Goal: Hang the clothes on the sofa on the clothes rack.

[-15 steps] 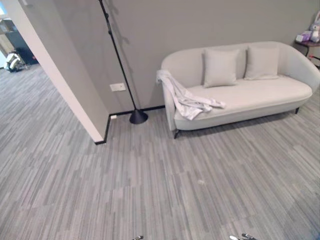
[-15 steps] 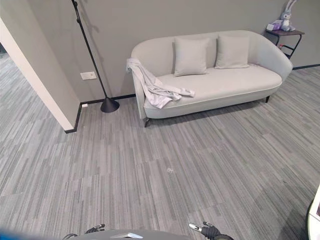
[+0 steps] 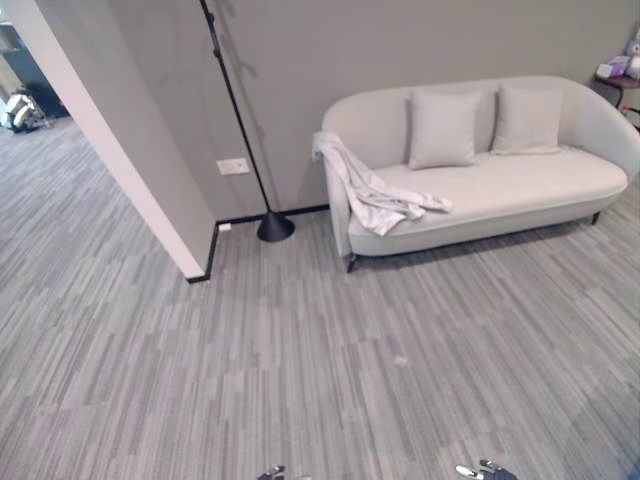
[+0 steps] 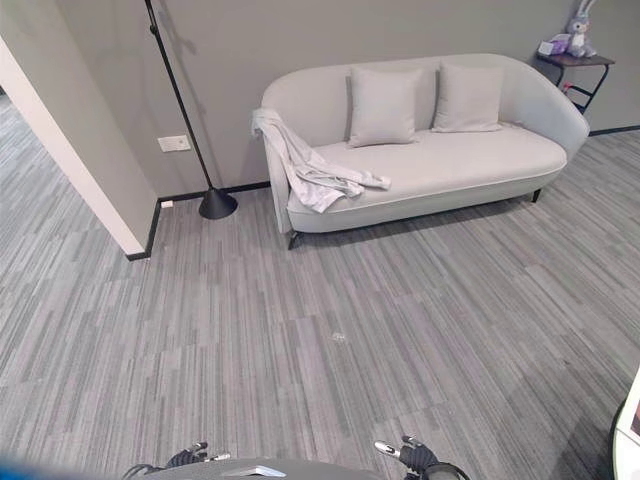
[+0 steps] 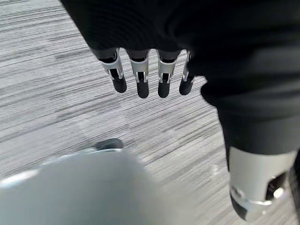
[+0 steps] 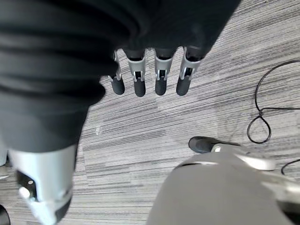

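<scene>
My left hand (image 5: 140, 70) and right hand (image 6: 150, 70) hang with relaxed fingers over the carpet; the head views add the clothes (image 4: 310, 165) draped on the sofa's (image 4: 450, 160) left arm.

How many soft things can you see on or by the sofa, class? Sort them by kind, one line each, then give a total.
Cushions: 2, one beside the other, leaning on the sofa back
Garments: 1, a white garment draped over the sofa's arm and seat
Plush toys: 1, a toy rabbit on the side table
Total: 4
</scene>
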Controlling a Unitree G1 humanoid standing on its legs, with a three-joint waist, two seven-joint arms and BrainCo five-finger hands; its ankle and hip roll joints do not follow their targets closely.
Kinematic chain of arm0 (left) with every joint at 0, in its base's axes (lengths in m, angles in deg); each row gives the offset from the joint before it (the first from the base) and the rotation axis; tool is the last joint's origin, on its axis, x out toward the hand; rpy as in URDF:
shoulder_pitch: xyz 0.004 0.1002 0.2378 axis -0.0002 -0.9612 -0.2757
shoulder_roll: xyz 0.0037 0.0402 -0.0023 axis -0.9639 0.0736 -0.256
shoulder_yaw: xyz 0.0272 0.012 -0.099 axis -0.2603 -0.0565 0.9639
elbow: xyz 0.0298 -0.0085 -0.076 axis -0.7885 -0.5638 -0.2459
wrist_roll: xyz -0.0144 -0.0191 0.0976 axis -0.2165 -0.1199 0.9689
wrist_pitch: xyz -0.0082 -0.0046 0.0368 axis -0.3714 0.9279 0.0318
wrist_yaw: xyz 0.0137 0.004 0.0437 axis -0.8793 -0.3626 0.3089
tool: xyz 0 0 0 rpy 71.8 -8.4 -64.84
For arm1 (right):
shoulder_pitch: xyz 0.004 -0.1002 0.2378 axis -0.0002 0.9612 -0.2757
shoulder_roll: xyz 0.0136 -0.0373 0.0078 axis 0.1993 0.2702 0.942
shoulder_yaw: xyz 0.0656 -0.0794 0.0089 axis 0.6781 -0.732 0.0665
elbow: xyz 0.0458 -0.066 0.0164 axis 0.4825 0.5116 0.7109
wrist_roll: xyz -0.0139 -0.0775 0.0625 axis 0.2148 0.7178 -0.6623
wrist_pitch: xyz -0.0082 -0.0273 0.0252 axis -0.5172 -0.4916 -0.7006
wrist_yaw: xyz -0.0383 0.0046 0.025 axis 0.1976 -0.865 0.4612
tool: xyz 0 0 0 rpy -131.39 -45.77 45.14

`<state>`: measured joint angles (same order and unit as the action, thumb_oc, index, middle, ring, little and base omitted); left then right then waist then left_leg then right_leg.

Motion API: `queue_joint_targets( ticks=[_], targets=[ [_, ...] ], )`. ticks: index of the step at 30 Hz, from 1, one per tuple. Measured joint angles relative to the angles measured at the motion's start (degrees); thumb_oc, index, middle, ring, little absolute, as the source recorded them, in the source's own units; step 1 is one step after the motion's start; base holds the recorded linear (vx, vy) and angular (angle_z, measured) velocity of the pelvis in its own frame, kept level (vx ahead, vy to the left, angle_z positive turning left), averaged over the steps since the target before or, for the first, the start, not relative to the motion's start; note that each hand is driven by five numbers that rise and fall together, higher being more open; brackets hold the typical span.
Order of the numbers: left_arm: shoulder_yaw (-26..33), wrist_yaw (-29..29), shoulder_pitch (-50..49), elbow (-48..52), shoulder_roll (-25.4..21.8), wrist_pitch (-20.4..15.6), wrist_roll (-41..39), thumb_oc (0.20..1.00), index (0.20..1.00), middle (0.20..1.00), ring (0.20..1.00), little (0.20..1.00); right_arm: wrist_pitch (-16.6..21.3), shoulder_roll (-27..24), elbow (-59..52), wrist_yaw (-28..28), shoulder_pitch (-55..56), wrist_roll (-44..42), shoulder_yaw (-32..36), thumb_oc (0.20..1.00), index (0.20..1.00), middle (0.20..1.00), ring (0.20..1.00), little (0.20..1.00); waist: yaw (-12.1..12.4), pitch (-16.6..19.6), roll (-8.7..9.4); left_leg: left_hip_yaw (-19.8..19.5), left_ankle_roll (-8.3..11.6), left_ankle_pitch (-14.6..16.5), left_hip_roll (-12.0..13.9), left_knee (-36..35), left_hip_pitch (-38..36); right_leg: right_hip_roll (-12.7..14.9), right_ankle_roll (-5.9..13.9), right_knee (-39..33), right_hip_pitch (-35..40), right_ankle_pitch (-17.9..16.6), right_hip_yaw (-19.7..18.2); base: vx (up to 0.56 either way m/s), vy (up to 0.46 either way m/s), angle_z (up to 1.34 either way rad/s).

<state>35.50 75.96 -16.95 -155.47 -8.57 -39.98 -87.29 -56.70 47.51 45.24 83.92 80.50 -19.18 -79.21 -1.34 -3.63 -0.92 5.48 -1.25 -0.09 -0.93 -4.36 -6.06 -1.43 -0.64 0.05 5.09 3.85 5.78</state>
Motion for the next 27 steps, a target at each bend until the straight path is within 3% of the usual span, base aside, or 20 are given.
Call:
queue_joint_targets(
  ticks=[6,8,10,11,12,14,15,16,17,19,20,22,24,25,26,27],
  targets=[
    [0.0,0.3,1.9,-1.7,0.0,-1.0,0.0,1.0,1.0,1.0,1.0,1.0,-0.1,0.0,0.3,-0.1,-0.9,0.1,0.0,1.0,1.0,1.0,1.0,1.0,0.0,-0.7,-0.02,0.6,-0.96,0.2,-0.9,-0.8,0.9,0.4,0.62,0.5,-2.2,-0.4,-1.7,0.04,0.162,-0.14],
    [0.0,0.2,2.3,-2.8,0.0,-0.9,0.0,1.0,1.0,1.0,1.0,1.0,-0.1,-0.6,0.2,0.0,-2.2,0.1,0.3,1.0,1.0,1.0,1.0,1.0,0.0,-1.6,-0.66,0.5,-2.25,0.7,-1.3,-1.0,1.1,0.8,2.4,7.2,-5.6,1.1,-2.3,0.04,0.175,-0.23],
    [-0.1,0.2,3.5,-2.9,-0.1,-0.9,0.0,1.0,1.0,1.0,1.0,1.0,-0.1,-1.4,0.2,-0.1,-4.0,0.1,0.1,1.0,1.0,1.0,1.0,1.0,0.1,-3.7,-1.99,0.7,-3.1,0.8,-1.0,-1.2,0.9,1.3,4.64,20.1,-11.9,2.4,-2.0,0.13,0.087,-0.06],
    [-0.1,0.3,4.5,-2.8,-0.4,-0.8,-0.1,1.0,1.0,1.0,1.0,1.0,-0.1,-1.3,0.1,-0.1,-3.8,0.0,0.2,1.0,1.0,1.0,1.0,1.0,-0.7,-4.2,-1.49,-0.6,-3.74,1.2,-2.0,-1.0,-0.1,4.0,5.77,32.2,-17.7,4.6,-1.6,0.18,0.047,0.35],
    [-0.1,0.4,4.9,-2.7,-0.5,-0.9,-0.1,1.0,1.0,1.0,1.0,1.0,-0.2,-1.2,0.1,-0.3,-3.2,0.0,0.1,1.0,1.0,1.0,1.0,1.0,-1.0,-4.1,-0.72,-1.2,-4.07,1.5,-3.2,-1.2,-0.9,6.0,6.06,33.6,-19.2,5.1,-2.5,0.21,0.007,0.47],
    [-0.3,0.4,4.6,-2.1,-0.5,-0.9,-0.3,1.0,1.0,1.0,1.0,1.0,-0.1,-1.0,0.1,-0.5,-2.8,-0.1,0.1,1.0,1.0,1.0,1.0,1.0,-0.7,-3.9,0.18,-1.1,-4.63,2.0,-4.5,-1.3,-1.4,8.6,6.32,31.6,-21.5,4.8,-4.1,0.15,-0.022,0.12],
    [-0.8,0.4,4.5,-1.7,-0.3,-0.9,-1.4,1.0,1.0,1.0,1.0,1.0,-0.1,-1.0,0.1,-0.5,-3.1,-0.1,0.1,1.0,1.0,1.0,1.0,1.0,-0.6,-3.8,0.66,-1.2,-4.73,2.3,-4.9,-1.3,-1.3,9.4,6.46,27.1,-22.9,4.1,-5.3,0.29,-0.071,0.14],
    [-0.8,0.3,4.6,-1.2,-0.2,-0.9,-2.3,1.0,1.0,1.0,1.0,1.0,0.0,-0.8,-0.1,-0.6,-3.0,-0.2,0.3,1.0,1.0,1.0,1.0,1.0,-1.3,-3.6,1.19,-1.8,-4.6,2.7,-4.9,-1.2,-1.8,9.7,7.27,20.5,-23.8,2.0,-6.0,0.54,-0.118,0.31],
    [-1.2,0.5,4.8,-1.0,-0.4,-0.8,-2.3,1.0,1.0,1.0,1.0,1.0,0.0,-0.5,-0.3,-0.8,-3.2,-0.5,0.0,1.0,1.0,1.0,1.0,1.0,-2.8,-3.8,1.59,-3.8,-4.38,3.9,-4.3,-0.5,-2.1,9.0,9.9,6.0,-22.5,-1.4,-6.2,0.59,-0.137,0.38],
    [-1.1,0.5,5.8,-1.4,-0.5,-0.9,-2.3,1.0,1.0,1.0,1.0,1.0,-0.1,0.2,-0.3,-0.8,-2.8,-1.1,0.2,1.0,1.0,1.0,1.0,1.0,-3.3,-4.0,3.03,-4.2,-3.91,5.5,-4.3,-0.9,-3.8,8.2,9.58,-2.6,-22.9,-6.6,-5.4,0.47,-0.136,0.15],
    [-0.9,0.6,5.8,-1.3,-0.5,-0.9,-2.3,1.0,1.0,1.0,1.0,1.0,-0.2,0.4,-0.3,-0.8,-2.7,-1.1,0.3,1.0,1.0,1.0,1.0,1.0,-3.5,-4.0,3.52,-4.4,-3.82,6.5,-4.3,-0.7,-4.7,8.1,9.48,-5.1,-22.9,-7.7,-4.1,0.29,-0.104,0.04],
    [-0.9,0.5,5.4,-0.4,-0.1,-0.9,-2.3,1.0,1.0,1.0,1.0,1.0,-0.2,0.5,-0.1,-0.8,-2.0,-1.1,0.8,1.0,1.0,1.0,1.0,1.0,-4.4,-3.8,4.45,-5.4,-3.27,9.2,-3.9,0.0,-6.9,8.6,9.32,-5.4,-22.9,-8.3,1.8,0.28,-0.125,0.29],
    [-0.9,0.4,3.9,0.3,0.2,-1.0,-2.3,1.0,1.0,1.0,1.0,1.0,-0.2,-0.1,-0.1,-0.9,-0.6,-1.1,1.2,1.0,1.0,1.0,1.0,1.0,-5.7,-2.5,3.93,-7.5,-1.74,12.1,-1.7,-1.2,-10.8,8.2,8.15,-0.2,-22.7,-9.9,4.4,0.55,-0.292,0.54],
    [-1.5,0.5,3.0,-0.1,1.2,-0.9,-2.3,1.0,1.0,1.0,1.0,1.0,-0.2,-0.7,1.1,-0.9,-0.4,-1.1,1.3,1.0,1.0,1.0,1.0,1.0,-6.6,-1.1,1.23,-8.4,-0.43,13.7,1.9,-1.2,-11.8,6.0,6.19,3.3,-22.8,-11.4,6.5,0.56,-0.303,0.7],
    [-2.5,0.4,2.2,-0.5,1.5,-0.9,-2.3,1.0,1.0,1.0,1.0,1.0,-0.2,-1.0,2.4,-0.9,0.3,-1.1,1.6,1.0,1.0,1.0,1.0,1.0,-7.1,0.4,-0.8,-9.6,0.59,13.8,4.4,-0.5,-12.6,4.2,5.56,4.8,-22.3,-11.2,7.6,0.46,-0.245,0.74],
    [-2.6,0.1,1.6,-1.3,1.4,-1.0,-2.3,1.0,1.0,1.0,1.0,1.0,-0.8,-1.0,2.5,-0.9,0.9,-1.1,1.6,1.0,1.0,1.0,1.0,1.0,-6.6,1.1,-0.96,-9.3,2.82,13.1,5.8,2.8,-12.5,2.6,2.35,4.9,-20.7,-12.4,6.7,0.41,-0.226,0.49]
  ],
)
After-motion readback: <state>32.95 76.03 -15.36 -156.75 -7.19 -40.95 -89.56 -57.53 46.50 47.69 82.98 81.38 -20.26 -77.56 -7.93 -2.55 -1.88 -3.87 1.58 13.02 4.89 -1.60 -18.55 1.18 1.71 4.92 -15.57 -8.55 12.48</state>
